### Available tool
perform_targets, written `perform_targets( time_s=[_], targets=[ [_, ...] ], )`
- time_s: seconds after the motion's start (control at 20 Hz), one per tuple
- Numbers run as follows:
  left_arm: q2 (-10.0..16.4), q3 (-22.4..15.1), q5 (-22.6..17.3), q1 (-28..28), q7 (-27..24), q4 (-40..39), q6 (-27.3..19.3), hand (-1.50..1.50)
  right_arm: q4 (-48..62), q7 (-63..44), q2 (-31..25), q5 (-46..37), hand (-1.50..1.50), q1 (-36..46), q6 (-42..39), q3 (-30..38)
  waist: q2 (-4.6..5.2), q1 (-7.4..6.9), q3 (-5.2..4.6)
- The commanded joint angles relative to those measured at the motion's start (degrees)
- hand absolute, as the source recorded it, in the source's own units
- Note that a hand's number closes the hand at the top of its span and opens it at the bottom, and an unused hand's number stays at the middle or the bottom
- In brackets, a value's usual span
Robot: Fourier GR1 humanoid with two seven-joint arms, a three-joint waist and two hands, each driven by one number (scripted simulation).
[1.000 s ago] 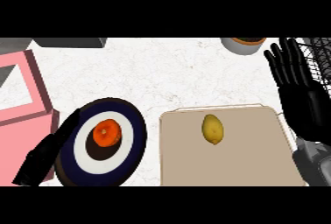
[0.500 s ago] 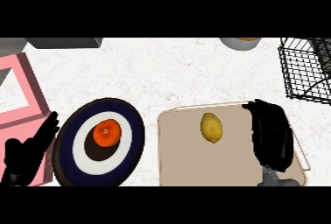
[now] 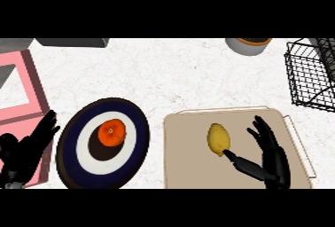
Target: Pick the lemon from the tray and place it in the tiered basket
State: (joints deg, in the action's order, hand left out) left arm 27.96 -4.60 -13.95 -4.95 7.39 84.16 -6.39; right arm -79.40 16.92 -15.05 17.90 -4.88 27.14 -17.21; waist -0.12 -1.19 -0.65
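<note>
Locating the lemon [image 3: 218, 138]: on the tray [image 3: 189, 170], left of its middle, lying flat with the long axis running up and down the view, well apart from the basket [image 3: 309, 75] at the upper right of the bench [image 3: 170, 75]. State of right hand [image 3: 273, 160]: over the tray just right of the lemon, spread wide, fingers [image 3: 263, 132] straight and clear of the fruit, thumb pointing at its lower end, touching or just short of it; cannot tell which. Holding nothing. State of left hand [image 3: 23, 153]: resting open at the lower left edge, fingers up, beside the plate [image 3: 75, 155] carrying an orange [image 3: 111, 132]. Handling, as judged: light, stiff enough to take a closing grasp without deforming, not fragile; rind waxy and rounded, so likely to slip or roll if pinched at the tapered ends. Take hold across the broad middle, thumb on one flank and fingers on the opposite flank, closing square to the long axis. Avoid pushing with the thumb alone: risk of rolling it toward the tray's left rim. Lift clear of the rim before carrying toward the basket.
</note>
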Motion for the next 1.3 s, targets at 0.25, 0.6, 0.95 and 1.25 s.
perform_targets(
  time_s=[0.25, 0.6, 0.95, 1.25],
  targets=[
    [-0.7, 1.5, -0.5, 0.2, -1.1, -4.8, 1.1, 0.0, -8.1, -31.2, -16.2, -4.7, -1.5, 7.9, -9.1, -9.2, 0.15, 0.66, 0.41],
    [-2.1, 3.9, 0.2, 3.5, -3.0, -10.0, 3.0, 0.0, -12.8, -51.0, -16.0, -2.8, -1.5, 20.1, -12.0, -4.9, 0.16, 1.06, 0.6],
    [-2.4, 5.1, 1.4, 1.8, -5.0, -10.5, 4.9, 0.0, -12.1, -61.1, -15.5, -0.3, -1.5, 22.7, -20.2, -5.1, 0.17, 0.91, 0.62],
    [-1.7, 5.9, 2.5, 1.7, -0.8, -6.1, 6.8, 0.0, -16.1, -63.0, -17.7, -4.0, -1.5, 14.4, -22.6, -2.9, 0.06, 1.31, 0.65]
  ],
)
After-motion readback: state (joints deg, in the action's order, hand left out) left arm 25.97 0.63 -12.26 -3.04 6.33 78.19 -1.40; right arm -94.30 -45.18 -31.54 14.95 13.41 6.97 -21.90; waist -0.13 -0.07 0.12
